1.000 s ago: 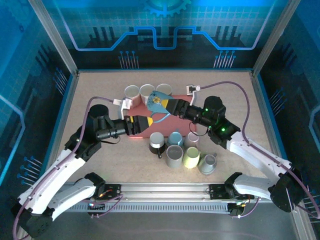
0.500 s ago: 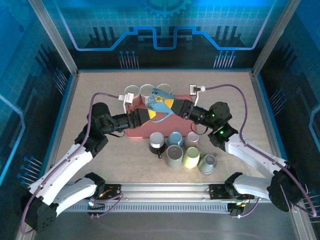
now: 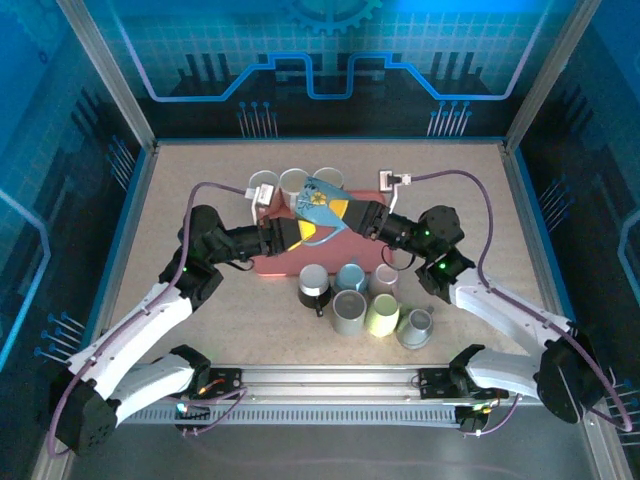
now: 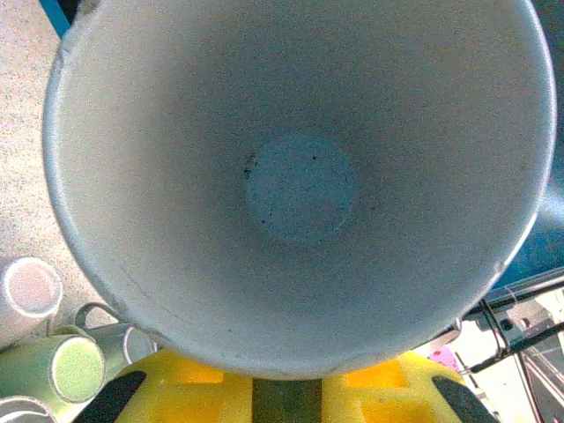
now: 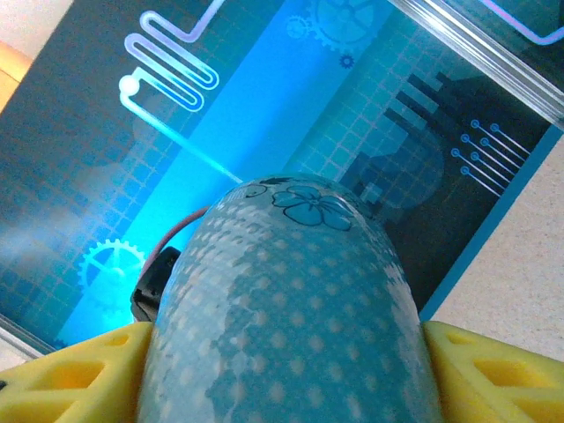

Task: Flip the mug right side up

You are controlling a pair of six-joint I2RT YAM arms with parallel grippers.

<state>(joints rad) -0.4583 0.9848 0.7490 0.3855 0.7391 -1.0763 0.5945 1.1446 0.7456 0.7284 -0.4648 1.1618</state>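
While held in the air above the pink tray (image 3: 275, 262), not yet upright: blue patterned mug (image 3: 318, 198) tilted on its side, mouth facing the left wrist camera. Left gripper (image 3: 303, 229) clamped narrow on the mug, yellow fingers (image 4: 211, 397) just under the rim. Right gripper (image 3: 328, 212) astride the rounded body, pads (image 5: 79, 370) close against both sides; cannot tell whether gripping or loose. Just beside the tray, other cups (image 3: 350, 300) clustered on the table (image 3: 220, 165).

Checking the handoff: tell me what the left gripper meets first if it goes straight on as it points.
The mug: its open mouth faces the left gripper, with the rim right against it. Behind the mug, probably the right gripper.
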